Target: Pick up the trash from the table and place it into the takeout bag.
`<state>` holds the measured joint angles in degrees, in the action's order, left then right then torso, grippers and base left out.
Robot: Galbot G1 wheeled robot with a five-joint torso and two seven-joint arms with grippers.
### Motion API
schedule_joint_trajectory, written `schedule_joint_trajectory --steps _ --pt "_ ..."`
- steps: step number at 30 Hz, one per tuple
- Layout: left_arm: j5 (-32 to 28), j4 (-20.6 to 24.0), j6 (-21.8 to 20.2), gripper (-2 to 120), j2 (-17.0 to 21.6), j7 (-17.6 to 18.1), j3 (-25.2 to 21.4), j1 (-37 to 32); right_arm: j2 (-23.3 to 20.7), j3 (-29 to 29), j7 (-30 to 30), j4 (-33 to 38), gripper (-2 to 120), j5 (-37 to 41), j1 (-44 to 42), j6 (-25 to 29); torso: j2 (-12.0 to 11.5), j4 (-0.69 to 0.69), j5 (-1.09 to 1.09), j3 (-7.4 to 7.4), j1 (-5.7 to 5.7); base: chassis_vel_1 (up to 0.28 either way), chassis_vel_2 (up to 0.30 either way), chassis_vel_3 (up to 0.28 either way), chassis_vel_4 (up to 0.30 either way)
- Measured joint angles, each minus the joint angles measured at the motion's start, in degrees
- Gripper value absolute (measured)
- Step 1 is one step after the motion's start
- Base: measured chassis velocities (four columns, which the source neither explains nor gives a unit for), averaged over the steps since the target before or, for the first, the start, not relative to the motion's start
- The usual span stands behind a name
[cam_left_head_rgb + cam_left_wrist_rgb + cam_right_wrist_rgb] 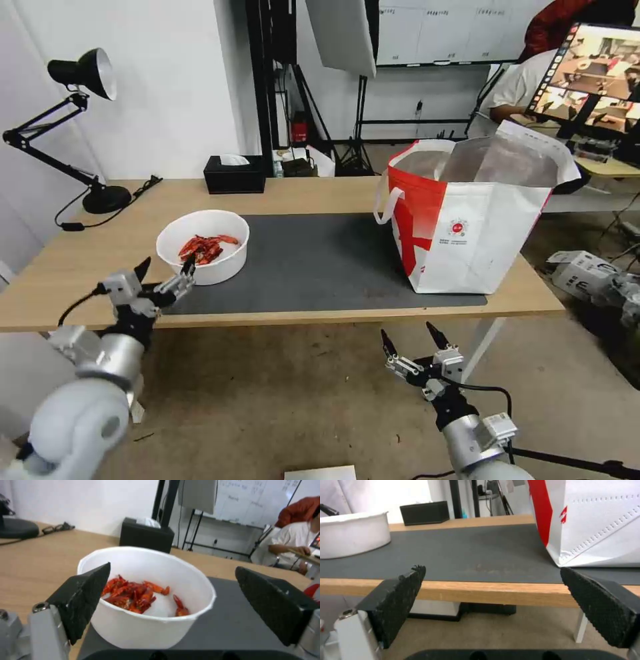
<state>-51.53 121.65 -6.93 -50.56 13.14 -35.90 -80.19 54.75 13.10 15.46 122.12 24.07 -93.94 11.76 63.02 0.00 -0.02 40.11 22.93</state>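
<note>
Judging by the layout, nearly finished: just the white bowl of red shells (203, 247) left on the bench (80, 253), at about nine o'clock on the dark grey mat (320, 267), with the red-and-white takeout bag (467, 220) standing open at three o'clock and its contents hidden. Left gripper (163, 273) poised at the bowl's seven-o'clock rim, fingers (83, 600) spread wide and holding nothing, so grasp and transfer not yet done. Right gripper (410, 340) idle below the bench's front edge, fingers (396, 602) wide, empty.
</note>
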Motion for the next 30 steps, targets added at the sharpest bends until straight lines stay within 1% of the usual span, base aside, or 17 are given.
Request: schedule_joint_trajectory --steps 1,2,4,5,7,8,11,12,14,15,17,18,23,25,26,29,30 --pt "-2.2 -1.6 -2.0 100 1.5 1.1 1.1 3.1 0.0 0.0 0.0 0.0 100 0.0 0.0 0.0 0.0 0.00 0.00 0.00 0.00 0.000 0.000 0.000 0.000" --pt "-2.2 -1.6 -2.0 100 1.5 1.1 1.1 3.1 0.0 0.0 0.0 0.0 100 0.0 0.0 0.0 0.0 0.00 0.00 0.00 0.00 0.000 0.000 0.000 0.000" --pt "-5.2 -3.4 -5.0 100 3.4 3.0 2.7 7.4 0.0 0.0 0.0 0.0 100 0.0 0.0 0.0 0.0 0.01 -0.01 0.00 0.00 0.000 0.000 0.000 0.000" --pt "-5.2 -3.4 -5.0 100 3.4 3.0 2.7 7.4 0.0 0.0 0.0 0.0 100 0.0 0.0 0.0 0.0 0.01 -0.01 0.00 0.00 0.000 0.000 0.000 0.000" --pt "-8.5 -6.0 -10.7 100 6.2 6.5 5.2 14.1 0.0 0.0 0.0 0.0 100 0.0 0.0 0.0 0.0 -0.01 0.03 0.00 0.00 0.000 0.000 0.000 0.000" --pt "-8.5 -6.0 -10.7 100 6.2 6.5 5.2 14.1 0.0 0.0 0.0 0.0 100 0.0 0.0 0.0 0.0 -0.01 0.03 0.00 0.00 0.000 0.000 0.000 0.000" --pt "-13.8 -9.2 -18.9 100 8.9 12.3 8.8 21.5 0.0 0.0 0.0 0.0 100 0.0 0.0 0.0 0.0 0.00 0.02 0.00 0.00 0.000 0.000 0.000 0.000" --pt "-13.8 -9.2 -18.9 100 8.9 12.3 8.8 21.5 0.0 0.0 0.0 0.0 100 0.0 0.0 0.0 0.0 0.00 0.02 0.00 0.00 0.000 0.000 0.000 0.000" --pt "-16.3 -11.2 -22.6 100 9.8 14.8 10.9 24.8 0.0 0.0 0.0 0.0 100 0.0 0.0 0.0 0.0 0.00 0.01 0.00 0.00 0.000 0.000 0.000 0.000" --pt "-16.3 -11.2 -22.6 100 9.8 14.8 10.9 24.8 0.0 0.0 0.0 0.0 100 0.0 0.0 0.0 0.0 0.00 0.01 0.00 0.00 0.000 0.000 0.000 0.000" --pt "-18.3 -13.0 -25.4 100 10.2 17.1 12.9 27.6 0.0 0.0 0.0 0.0 100 0.0 0.0 0.0 0.0 0.00 0.02 0.00 0.00 0.000 0.000 0.000 0.000" --pt "-19.8 -14.5 -27.6 100 10.2 19.5 14.7 30.0 0.0 0.0 0.0 0.0 100 0.0 0.0 0.0 0.0 0.00 0.01 0.00 0.00 0.000 0.000 0.000 0.000" --pt "-20.4 -15.6 -28.7 100 10.3 21.2 16.1 31.8 0.0 0.0 0.0 0.0 100 0.0 0.0 0.0 0.0 0.00 0.02 0.00 0.00 0.000 0.000 0.000 0.000" --pt "-21.0 -16.4 -29.6 100 10.2 23.0 17.0 33.2 0.0 0.0 0.0 0.0 100 0.0 0.0 0.0 0.0 0.00 0.02 0.00 0.00 0.000 0.000 0.000 0.000" --pt "-22.1 -17.8 -30.4 100 10.1 25.4 18.5 35.2 0.0 0.0 0.0 0.0 100 0.0 0.0 0.0 0.0 0.00 0.02 -0.01 -0.01 0.000 0.000 0.000 0.000" --pt "-22.7 -18.9 -30.8 100 9.9 26.7 19.6 36.5 0.0 0.0 0.0 0.0 100 0.0 0.0 0.0 0.0 0.00 0.02 -0.01 -0.01 0.000 0.000 0.000 0.000" --pt "-23.6 -19.8 -31.1 100 9.7 28.1 20.3 37.3 0.0 0.0 0.0 0.0 100 0.0 0.0 0.0 0.0 0.00 0.02 -0.01 -0.01 0.000 0.000 0.000 0.000"
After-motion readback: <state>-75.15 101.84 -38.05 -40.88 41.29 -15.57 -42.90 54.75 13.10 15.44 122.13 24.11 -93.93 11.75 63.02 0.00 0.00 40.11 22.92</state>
